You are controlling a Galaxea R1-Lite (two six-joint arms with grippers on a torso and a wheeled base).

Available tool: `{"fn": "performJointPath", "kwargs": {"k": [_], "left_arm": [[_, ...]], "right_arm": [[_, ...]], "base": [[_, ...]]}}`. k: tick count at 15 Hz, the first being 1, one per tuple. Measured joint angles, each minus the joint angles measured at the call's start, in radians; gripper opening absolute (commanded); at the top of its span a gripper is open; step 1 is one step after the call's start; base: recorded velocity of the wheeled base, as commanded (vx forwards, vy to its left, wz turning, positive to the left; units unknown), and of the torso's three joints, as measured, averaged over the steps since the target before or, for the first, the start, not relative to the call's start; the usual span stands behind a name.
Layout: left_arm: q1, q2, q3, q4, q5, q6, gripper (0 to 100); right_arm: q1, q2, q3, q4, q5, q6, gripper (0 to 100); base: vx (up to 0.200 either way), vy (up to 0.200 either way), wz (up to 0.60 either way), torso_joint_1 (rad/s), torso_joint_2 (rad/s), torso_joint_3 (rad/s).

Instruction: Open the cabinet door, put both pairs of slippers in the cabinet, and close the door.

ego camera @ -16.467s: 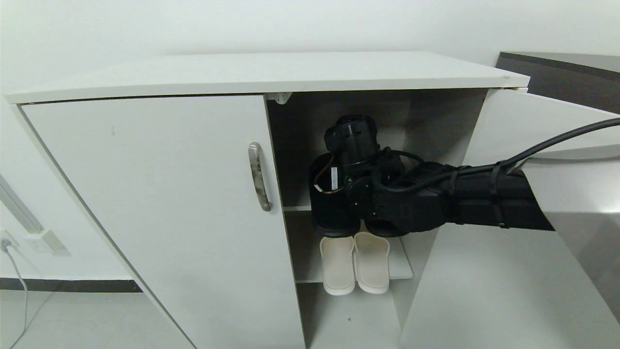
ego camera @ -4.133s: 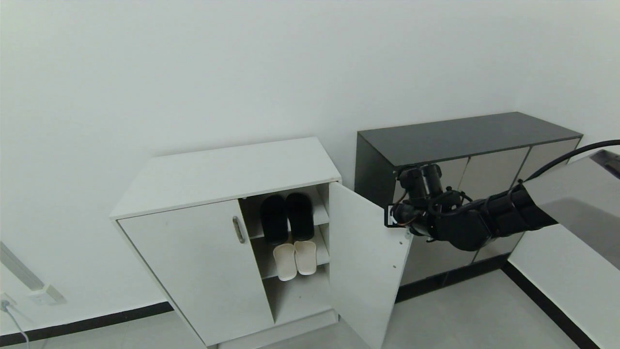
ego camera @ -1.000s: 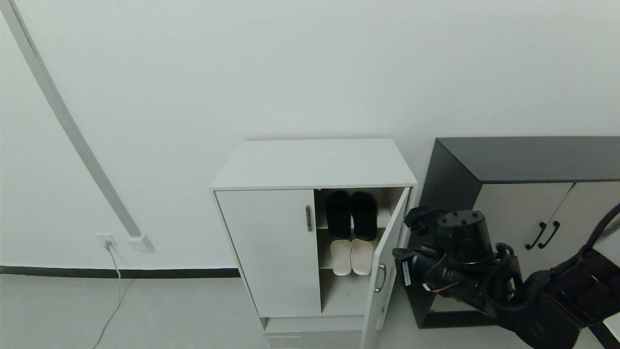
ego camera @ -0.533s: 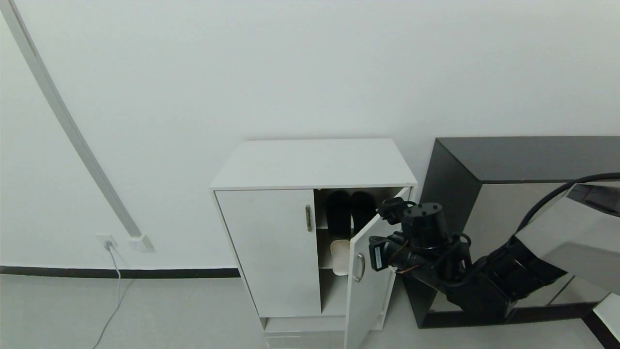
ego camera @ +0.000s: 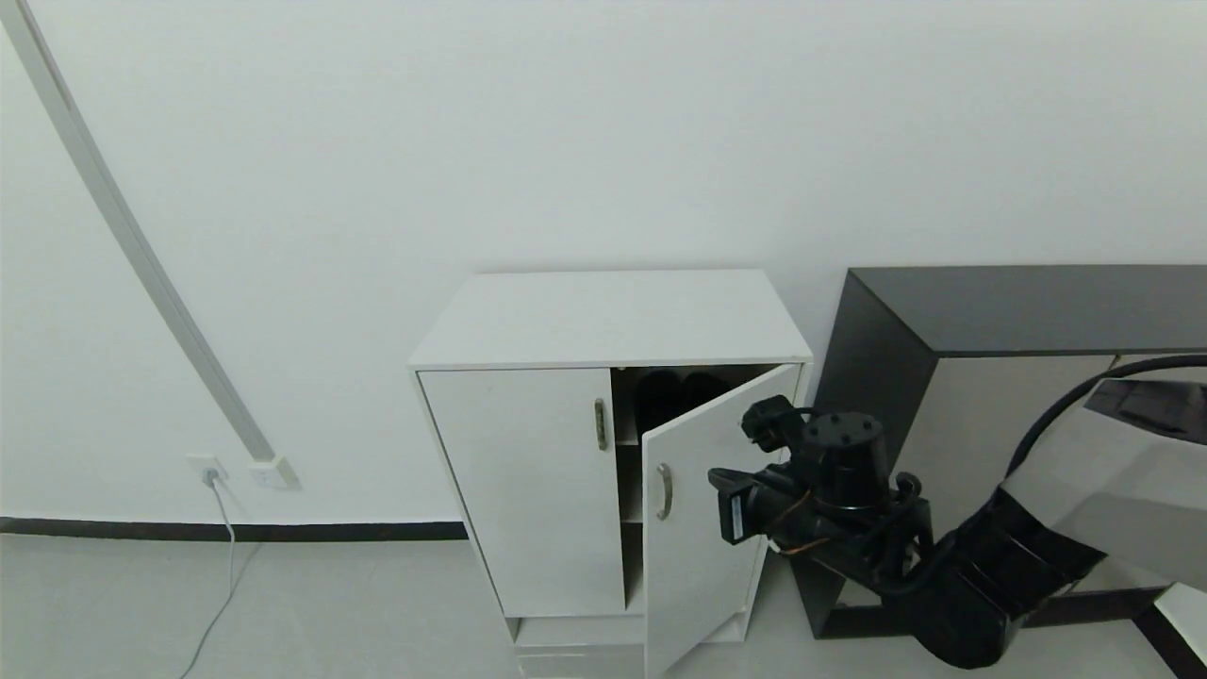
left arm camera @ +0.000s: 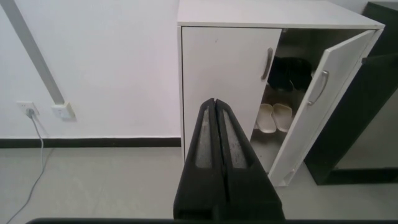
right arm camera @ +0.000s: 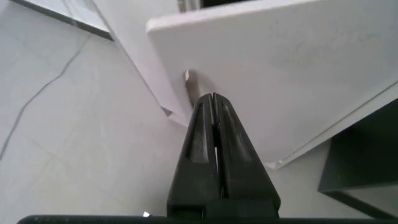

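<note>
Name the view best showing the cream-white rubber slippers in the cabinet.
The left wrist view: the cream-white slippers show side by side in the gap beside the half-open white door. In the head view that door stands before them; the right wrist view faces the door's outer side.

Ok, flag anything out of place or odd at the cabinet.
Nothing stands out. The right door is just half open, the right gripper shut by its front. Inside, black slippers and white slippers sit neatly paired on shelves.

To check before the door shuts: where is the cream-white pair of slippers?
In the left wrist view, the cream-white pair of slippers lies on a shelf inside the white cabinet, below the black pair.
</note>
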Motion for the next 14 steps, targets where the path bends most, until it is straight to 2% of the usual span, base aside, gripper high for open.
{"fn": "performJointPath", "kwargs": {"k": [3,6,9,14], "left_arm": [[0.0,0.0,0.0,0.0,0.0,0.002,0],[0.0,0.0,0.0,0.0,0.0,0.001,0],[-0.001,0.0,0.0,0.0,0.0,0.001,0],[0.0,0.0,0.0,0.0,0.0,0.001,0]], "right_arm": [[0.015,-0.07,0.174,-0.142,0.094,-0.002,0],[0.029,-0.103,0.235,-0.159,0.104,-0.003,0],[0.032,-0.103,0.238,-0.159,0.105,-0.003,0],[0.029,-0.037,0.141,-0.153,0.104,-0.002,0]], "base": [[0.2,0.0,0.0,-0.006,0.0,0.007],[0.2,0.0,0.0,0.012,0.01,0.005],[0.0,0.0,0.0,0.0,0.0,0.0],[0.0,0.0,0.0,0.0,0.0,0.0]]}}
